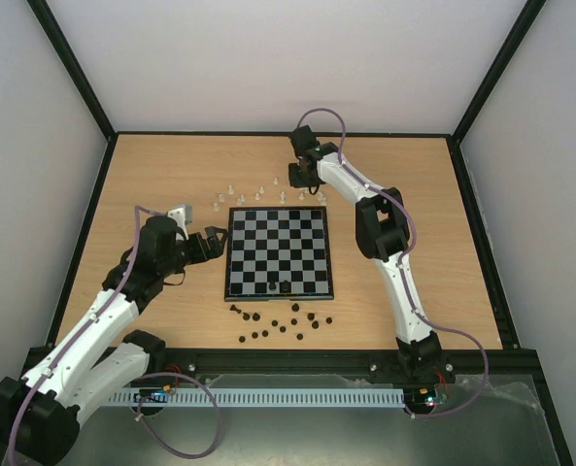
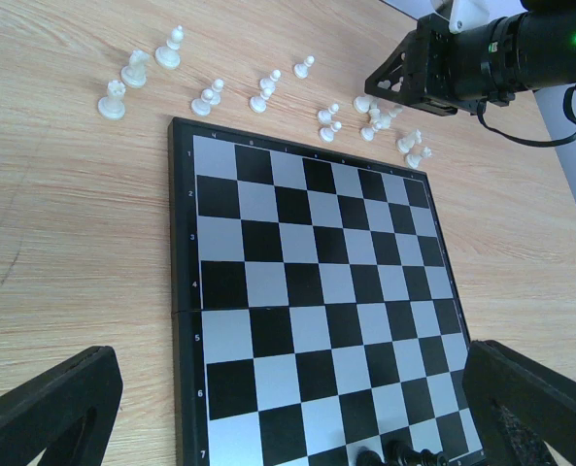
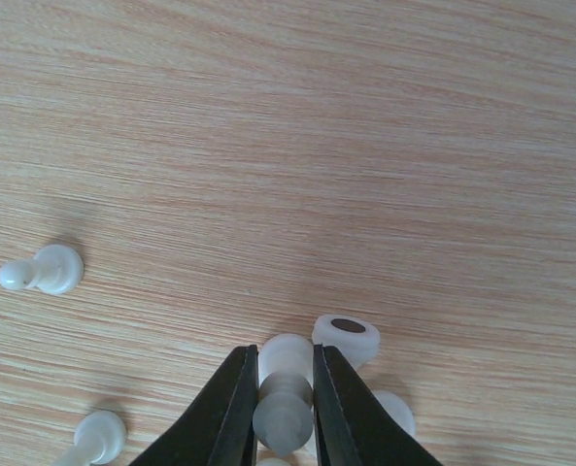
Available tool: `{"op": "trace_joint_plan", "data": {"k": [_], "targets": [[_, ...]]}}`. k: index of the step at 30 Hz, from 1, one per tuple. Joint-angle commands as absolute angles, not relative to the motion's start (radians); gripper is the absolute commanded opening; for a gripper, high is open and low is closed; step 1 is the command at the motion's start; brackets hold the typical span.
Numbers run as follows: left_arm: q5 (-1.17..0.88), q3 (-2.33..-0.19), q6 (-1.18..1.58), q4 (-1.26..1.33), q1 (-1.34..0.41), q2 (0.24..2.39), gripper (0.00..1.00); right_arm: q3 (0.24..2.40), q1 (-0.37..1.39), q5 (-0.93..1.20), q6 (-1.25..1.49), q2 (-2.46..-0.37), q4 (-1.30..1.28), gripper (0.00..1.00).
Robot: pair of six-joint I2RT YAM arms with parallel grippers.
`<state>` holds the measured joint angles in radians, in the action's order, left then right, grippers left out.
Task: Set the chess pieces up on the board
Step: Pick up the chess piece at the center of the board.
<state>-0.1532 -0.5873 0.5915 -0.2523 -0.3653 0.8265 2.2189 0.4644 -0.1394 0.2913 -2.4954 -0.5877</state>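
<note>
The board [image 1: 278,243] lies mid-table, with two black chess pieces [image 1: 278,287] on its near row. More black ones [image 1: 278,325] are strewn in front of it, and white chess pieces [image 1: 258,197] are scattered behind its far edge. My right gripper [image 3: 285,354] is down among the white ones, shut on a white pawn [image 3: 284,422] with both fingers against its sides. Beside it a tipped white piece [image 3: 346,335] shows its base. My left gripper [image 2: 288,417] hangs open over the board [image 2: 297,291], holding nothing.
A white pawn [image 3: 45,272] stands upright to the left of my right gripper, and another [image 3: 93,437] stands nearer. The right arm's wrist [image 2: 462,63] hovers over the white pieces [image 2: 210,97]. A black frame edges the wooden table [image 1: 152,175].
</note>
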Motion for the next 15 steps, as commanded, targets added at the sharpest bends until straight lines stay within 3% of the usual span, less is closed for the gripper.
{"op": "trace_joint_plan", "data": {"k": [1,7,15], "targets": [[-0.156,-0.572,0.597,-0.230,-0.364,0.830,0.99,2.258,0.470,-0.135,0.279,-2.516,-0.608,0.15],[-0.155,-0.574,0.598,-0.229,-0.364,0.829,0.99,2.253,0.472,-0.128,0.274,-2.489,-0.611,0.09],[-0.157,-0.578,0.601,-0.242,-0.364,0.804,0.99,2.186,0.516,-0.176,0.254,-2.392,-0.604,0.08]]}}
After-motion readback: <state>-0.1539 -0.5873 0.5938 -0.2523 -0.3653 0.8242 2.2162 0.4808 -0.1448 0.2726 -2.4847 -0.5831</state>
